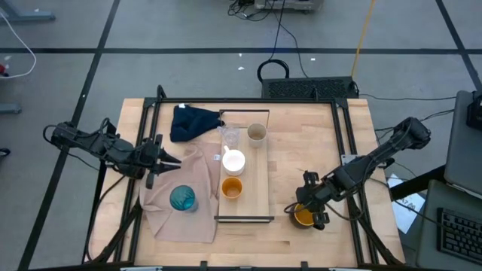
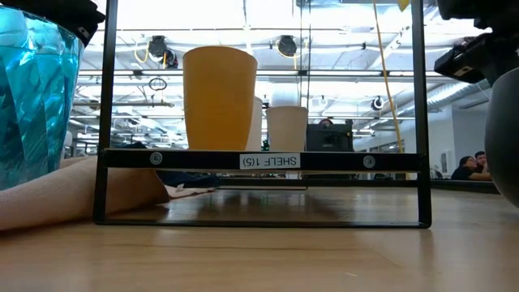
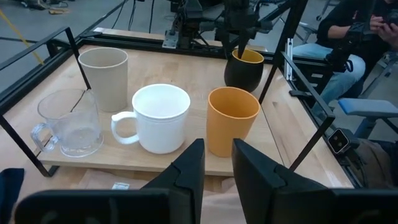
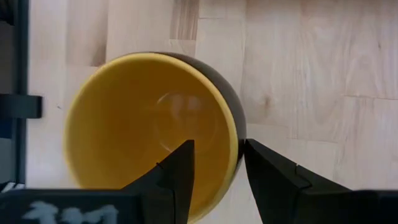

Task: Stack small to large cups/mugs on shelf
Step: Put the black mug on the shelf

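On the shelf [image 1: 260, 177] stand a clear glass [image 1: 230, 138], a beige-grey cup [image 1: 257, 133], a white mug [image 1: 234, 160] and a small orange cup [image 1: 231, 188]. A teal ribbed tumbler [image 1: 182, 198] stands on the beige cloth [image 1: 192, 226] left of the shelf. Right of the shelf, a mug [image 1: 303, 218] that is dark outside and orange inside stands upright on the table. My right gripper [image 4: 217, 146] is open above it and points steeply down, one finger inside the rim and one outside. My left gripper [image 3: 216, 149] hovers open at the left, facing the shelf. My right gripper straddles the mug's rim [image 4: 238, 140] from above. The outer finger [image 4: 261, 162] stands close against the dark wall, and the inner finger [image 4: 183, 162] is clear of it. Whether the outer finger touches the mug I cannot tell.
A dark blue cloth [image 1: 192, 120] lies at the far left of the table, next to the shelf's far end. Black frame rails [image 1: 348, 150] run along the table's sides. A person [image 3: 348, 37] sits beyond the table's right side. Bare wood lies between the shelf and the mug.
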`<action>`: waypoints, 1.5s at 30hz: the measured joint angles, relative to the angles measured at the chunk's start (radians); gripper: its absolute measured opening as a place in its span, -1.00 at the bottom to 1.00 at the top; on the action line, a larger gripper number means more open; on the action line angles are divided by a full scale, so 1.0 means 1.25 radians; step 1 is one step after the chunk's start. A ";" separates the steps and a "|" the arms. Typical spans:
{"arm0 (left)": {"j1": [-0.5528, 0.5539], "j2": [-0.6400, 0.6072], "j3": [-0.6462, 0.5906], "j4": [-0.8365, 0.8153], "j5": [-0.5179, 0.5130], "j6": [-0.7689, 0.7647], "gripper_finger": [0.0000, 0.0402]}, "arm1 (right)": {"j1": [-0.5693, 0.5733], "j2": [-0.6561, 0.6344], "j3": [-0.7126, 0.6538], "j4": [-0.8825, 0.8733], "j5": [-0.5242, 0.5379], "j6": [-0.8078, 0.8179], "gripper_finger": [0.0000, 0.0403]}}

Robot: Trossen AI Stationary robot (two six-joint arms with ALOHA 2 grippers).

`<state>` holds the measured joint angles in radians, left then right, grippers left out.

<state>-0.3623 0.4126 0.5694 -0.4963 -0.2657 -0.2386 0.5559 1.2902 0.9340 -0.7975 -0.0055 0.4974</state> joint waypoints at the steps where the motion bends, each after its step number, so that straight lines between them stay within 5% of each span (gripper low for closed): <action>1: 0.000 0.000 0.000 0.000 0.000 0.000 -0.60 | 0.000 0.006 0.000 0.000 0.000 -0.005 -0.35; 16: 0.000 0.000 0.000 -0.002 0.003 0.018 -0.60 | -0.046 0.023 0.000 0.006 -0.001 -0.076 -0.39; 29: 0.000 0.000 0.000 -0.028 0.004 0.022 -0.60 | -0.053 0.024 -0.002 -0.011 -0.062 -0.112 -0.94; 45: 0.000 0.000 0.000 -0.026 0.003 0.039 -0.60 | -0.110 0.007 -0.002 -0.020 -0.036 -0.159 -0.96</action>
<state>-0.3625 0.4125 0.5694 -0.5293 -0.2619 -0.1894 0.4189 1.2994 0.9321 -0.8230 -0.0505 0.2981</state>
